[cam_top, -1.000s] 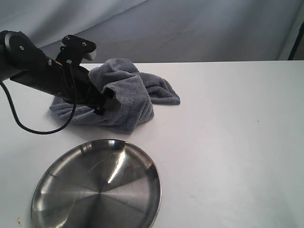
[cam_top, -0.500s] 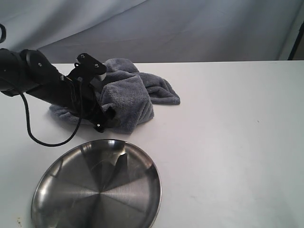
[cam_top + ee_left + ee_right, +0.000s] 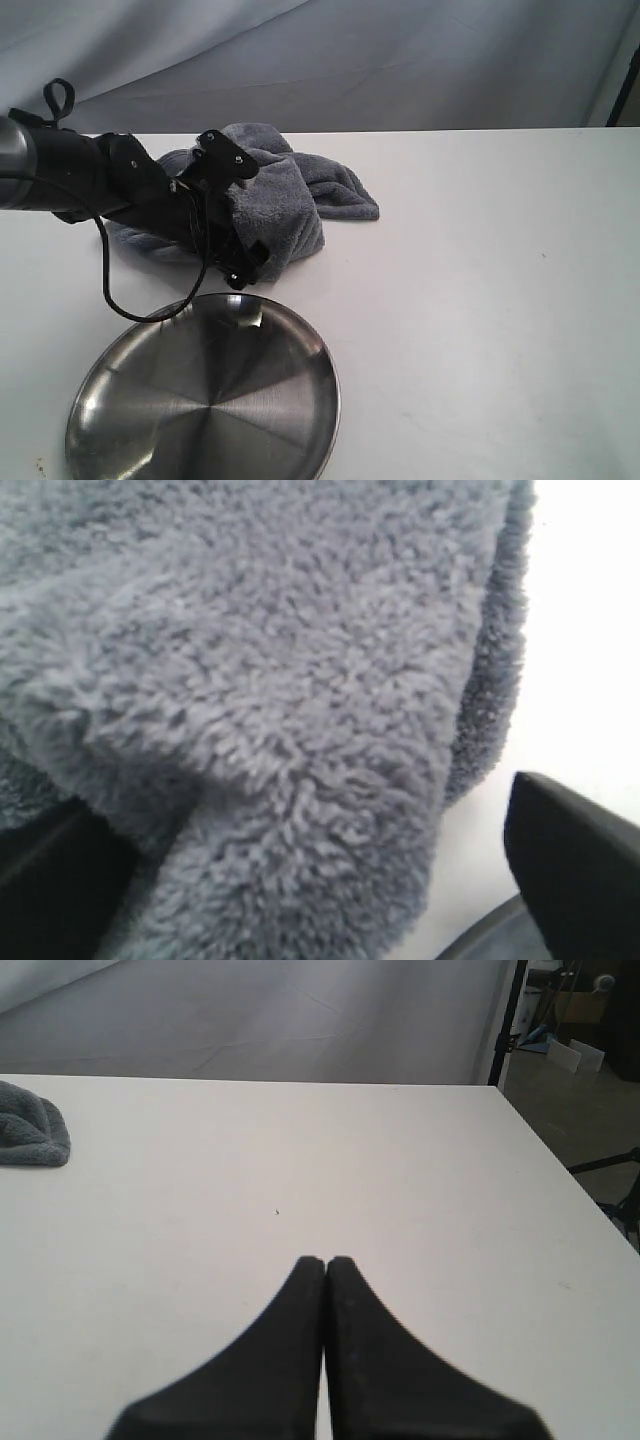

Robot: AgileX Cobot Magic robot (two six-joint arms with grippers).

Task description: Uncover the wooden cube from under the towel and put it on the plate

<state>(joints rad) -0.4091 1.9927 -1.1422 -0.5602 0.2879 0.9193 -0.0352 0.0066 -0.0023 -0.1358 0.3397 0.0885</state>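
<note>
The dark grey towel (image 3: 300, 195) lies bunched at the back of the white table, behind the steel plate (image 3: 205, 395). No wooden cube shows; it is hidden in every view. My left gripper (image 3: 246, 264) reaches low across the towel to its front edge, just behind the plate's rim. In the left wrist view plush towel (image 3: 280, 680) fills the frame, and a fold of it bulges between the two black fingers (image 3: 570, 850), which stand wide apart. My right gripper (image 3: 325, 1262) is shut and empty over bare table, outside the exterior view.
A grey backdrop cloth hangs behind the table. One corner of the towel (image 3: 30, 1135) shows far off in the right wrist view. The left arm's black cable (image 3: 130, 300) loops down onto the table beside the plate.
My left arm has swung right and lower along the towel's front, from the towel's left side to its front edge by the plate. The towel has not moved.
</note>
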